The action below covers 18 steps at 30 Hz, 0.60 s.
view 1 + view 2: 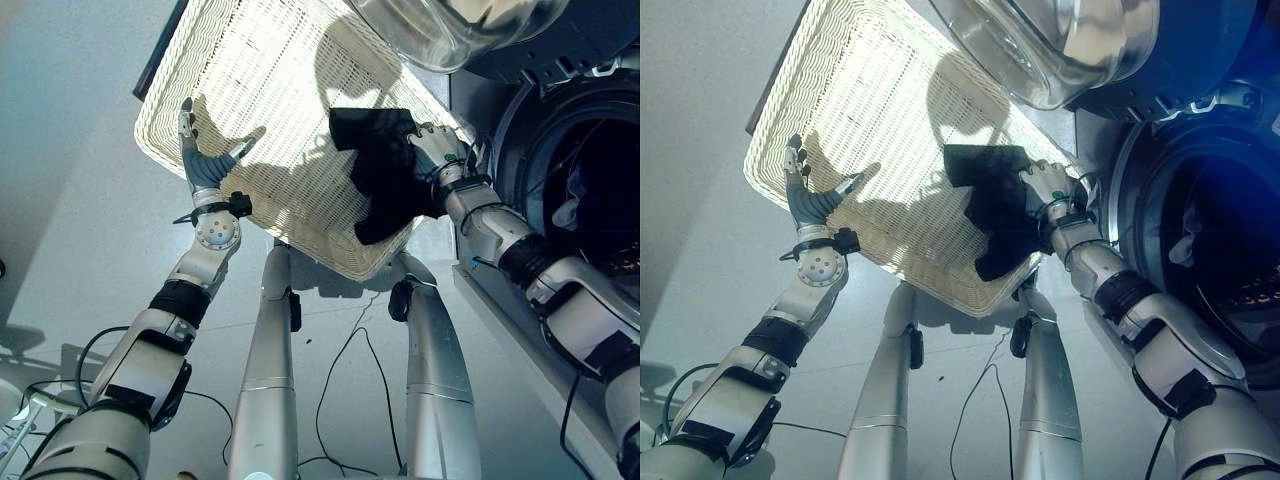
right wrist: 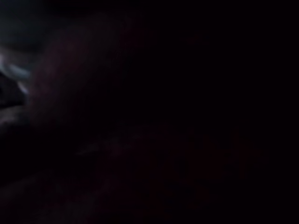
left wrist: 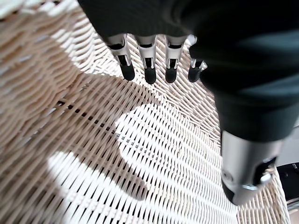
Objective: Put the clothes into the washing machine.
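Basket (image 1: 250, 90), upper left of frame: woven wicker, cream, rough ribbed weave, matt. Black garment (image 1: 385, 180) at centre: soft cloth, matt, crumpled. Washing machine (image 1: 585, 60), right edge: dark blue glossy shell; its door (image 1: 450, 25) at top is clear glass in a shiny chrome-look ring, mirror-like reflections. Left hand (image 1: 203, 165), centre left: smooth silver metal-look fingers (image 3: 148, 58) with dark matt tips, dark ribbed cover. Right hand (image 1: 435, 150), on the cloth: same finish. Floor (image 1: 70, 150): smooth pale grey, slight sheen.
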Tool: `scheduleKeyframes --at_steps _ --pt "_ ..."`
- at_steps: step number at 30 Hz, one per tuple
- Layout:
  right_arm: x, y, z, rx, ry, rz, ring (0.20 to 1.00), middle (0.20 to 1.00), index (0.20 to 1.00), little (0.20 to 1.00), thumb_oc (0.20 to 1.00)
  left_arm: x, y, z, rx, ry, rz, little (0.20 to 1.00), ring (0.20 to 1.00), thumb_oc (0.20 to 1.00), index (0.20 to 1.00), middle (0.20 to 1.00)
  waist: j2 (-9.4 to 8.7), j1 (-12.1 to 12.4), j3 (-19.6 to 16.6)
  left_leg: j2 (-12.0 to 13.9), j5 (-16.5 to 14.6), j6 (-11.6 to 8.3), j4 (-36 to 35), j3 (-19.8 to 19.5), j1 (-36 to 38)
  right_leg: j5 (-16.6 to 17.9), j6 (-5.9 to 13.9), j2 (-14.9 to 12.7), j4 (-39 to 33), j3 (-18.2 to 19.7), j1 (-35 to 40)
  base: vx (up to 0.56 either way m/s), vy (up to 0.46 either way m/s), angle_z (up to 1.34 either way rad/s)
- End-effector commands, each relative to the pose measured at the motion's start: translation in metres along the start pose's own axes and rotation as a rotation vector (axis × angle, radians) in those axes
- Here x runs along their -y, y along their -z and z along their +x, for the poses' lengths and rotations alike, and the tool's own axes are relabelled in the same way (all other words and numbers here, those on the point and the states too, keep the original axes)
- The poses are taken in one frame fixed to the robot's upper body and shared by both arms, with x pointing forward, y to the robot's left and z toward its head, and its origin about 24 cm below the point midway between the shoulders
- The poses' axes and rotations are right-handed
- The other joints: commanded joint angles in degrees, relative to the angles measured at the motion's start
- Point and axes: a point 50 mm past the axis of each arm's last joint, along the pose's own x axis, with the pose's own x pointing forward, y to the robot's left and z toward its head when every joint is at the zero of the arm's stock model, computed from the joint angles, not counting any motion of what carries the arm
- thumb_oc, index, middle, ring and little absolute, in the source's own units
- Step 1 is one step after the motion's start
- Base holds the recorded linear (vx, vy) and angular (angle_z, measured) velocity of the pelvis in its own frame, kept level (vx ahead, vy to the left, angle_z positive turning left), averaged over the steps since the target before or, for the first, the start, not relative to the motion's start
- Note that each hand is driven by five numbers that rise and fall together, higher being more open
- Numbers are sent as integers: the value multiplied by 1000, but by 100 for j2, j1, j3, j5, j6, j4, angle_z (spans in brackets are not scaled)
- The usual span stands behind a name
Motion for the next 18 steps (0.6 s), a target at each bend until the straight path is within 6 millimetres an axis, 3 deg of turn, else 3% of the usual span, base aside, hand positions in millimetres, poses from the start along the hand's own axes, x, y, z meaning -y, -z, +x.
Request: scheduleKeyframes --at_steps 1,2,4,5,9,12,18 --pt "-49 16 -26 -170 -327 738 200 200 200 200 200 -2 -9 3 34 -20 -81 1000 1000 1000 1000 1000 195 -52 -106 -135 -495 -29 814 336 -329 1286 564 279 -1576 -35 326 0 0 0" --pt "-50 14 -26 -168 -332 809 200 200 200 200 200 -2 -9 4 36 -20 -82 1000 1000 1000 1000 1000 192 -53 -106 -137 -475 -29 812 334 -354 1301 560 276 -1577 -40 302 0 0 0" --pt "-59 4 -33 -136 -440 1331 200 200 200 200 200 -8 -7 5 28 -14 -77 1000 1000 1000 1000 1000 165 -47 -106 -143 -504 -41 849 317 -300 1264 548 295 -1540 -45 346 0 0 0" --pt "-58 0 -34 -101 -466 1482 200 200 200 200 200 -8 -8 6 31 -15 -76 1000 1000 1000 1000 1000 149 -51 -106 -146 -483 -36 848 309 -325 1280 542 298 -1531 -54 318 0 0 0" --pt "-56 -13 -43 73 -540 1919 200 200 200 200 200 -11 -4 3 26 -18 -72 1000 1000 1000 1000 1000 101 -78 -106 -141 -474 -36 794 316 -250 1295 554 318 -1553 -62 370 0 0 0" --pt "-48 -25 -49 236 -576 2135 200 200 200 200 200 -9 -3 0 22 -25 -71 1000 1000 1000 1000 1000 66 -115 -106 -130 -464 -37 717 327 -189 1319 576 322 -1601 -45 415 0 0 0" --pt "-29 -29 -49 456 -611 2285 200 200 200 200 200 -13 -3 2 27 -31 -67 1000 1000 1000 1000 1000 39 -137 -106 -122 -476 -48 561 322 -77 1362 625 312 -1754 -35 519 -10 -6 -2"
